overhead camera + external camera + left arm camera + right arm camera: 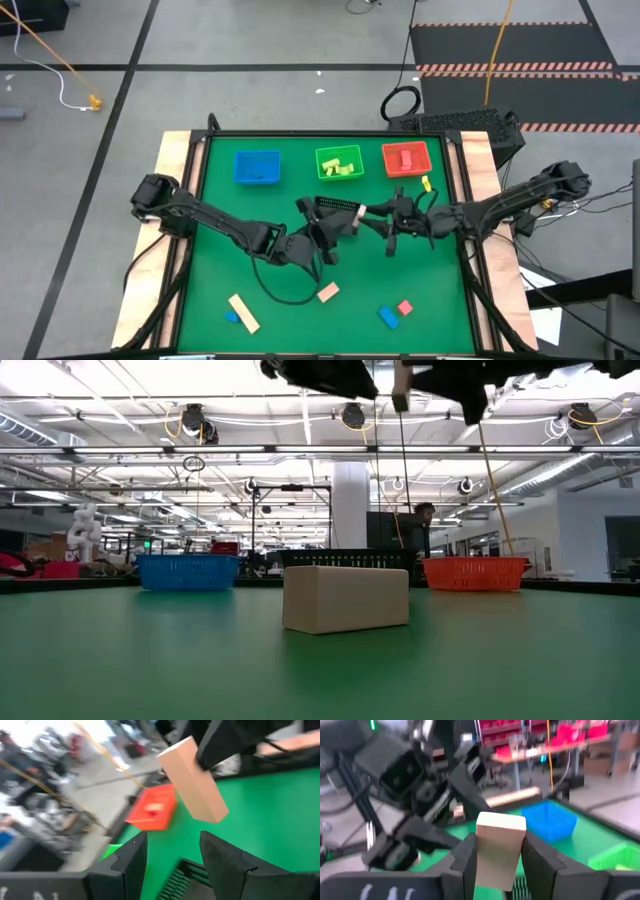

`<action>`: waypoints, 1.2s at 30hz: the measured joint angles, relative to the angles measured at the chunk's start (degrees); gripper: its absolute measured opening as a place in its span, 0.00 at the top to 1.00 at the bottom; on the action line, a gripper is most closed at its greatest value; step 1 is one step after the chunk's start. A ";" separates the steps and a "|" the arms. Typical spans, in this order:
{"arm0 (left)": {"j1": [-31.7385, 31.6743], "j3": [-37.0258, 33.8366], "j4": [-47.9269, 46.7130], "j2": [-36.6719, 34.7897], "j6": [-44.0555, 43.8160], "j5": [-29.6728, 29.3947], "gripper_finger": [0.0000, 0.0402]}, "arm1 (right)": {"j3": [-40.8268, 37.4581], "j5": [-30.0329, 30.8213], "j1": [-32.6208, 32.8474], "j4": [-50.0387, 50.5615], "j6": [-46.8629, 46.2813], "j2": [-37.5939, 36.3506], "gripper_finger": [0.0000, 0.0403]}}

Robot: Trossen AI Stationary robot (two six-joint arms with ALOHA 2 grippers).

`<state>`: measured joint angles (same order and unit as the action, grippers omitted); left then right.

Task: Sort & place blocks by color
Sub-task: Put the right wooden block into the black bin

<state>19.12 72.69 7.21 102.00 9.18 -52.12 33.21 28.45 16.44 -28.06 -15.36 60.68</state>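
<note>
My right gripper (499, 855) hovers over the table's middle, just right of the black mesh tray (335, 207), shut on a tan block (500, 847). My left gripper (172, 865) is open and holds nothing. It faces the right gripper from the left, and the held block (192, 780) shows in front of its fingers. Loose blocks lie flat near the front edge: a tan one (328, 292), a long tan bar (243, 313), two blue ones (232, 318) (388, 318) and a red one (404, 308). A yellow part of my right arm shows beside the red tray (405, 159). My right gripper pinches the tan block's two opposite side faces (482, 855) between its two fingers. The fingers reach in level from the table's right side. One end of the block sticks out past the fingertips (210, 810). The block is lifted clear of the table and tilted.
A blue tray (257, 167), a green tray (339, 163) with yellow-green pieces and the red tray with a red piece stand in a row along the far edge. The two arms meet closely over the middle. Open green tabletop (300, 320) lies near the front.
</note>
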 joint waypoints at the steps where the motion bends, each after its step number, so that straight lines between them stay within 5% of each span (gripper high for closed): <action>1: 0.19 0.00 1.49 0.00 1.20 -1.80 0.54 | 0.00 0.02 -0.40 -1.85 0.93 0.22 0.73; 12: 0.39 0.00 13.50 0.00 5.75 -3.51 0.54 | 0.01 -0.06 -4.15 -15.48 7.83 4.45 0.73; 26: -4.08 0.00 14.40 0.00 2.34 -2.99 0.55 | 0.04 -4.52 -5.55 -28.04 8.18 11.65 0.72; 34: -3.53 -0.05 14.16 0.05 2.51 -3.49 0.86 | 0.09 -4.83 -5.50 -23.99 9.14 11.70 0.69; 36: -3.37 -0.02 14.14 0.00 2.44 -3.49 0.86 | 0.05 -5.01 -5.50 -21.07 9.12 11.72 0.66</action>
<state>15.74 72.66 21.36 102.00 11.62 -55.62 33.26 23.44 10.94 -49.12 -6.24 72.40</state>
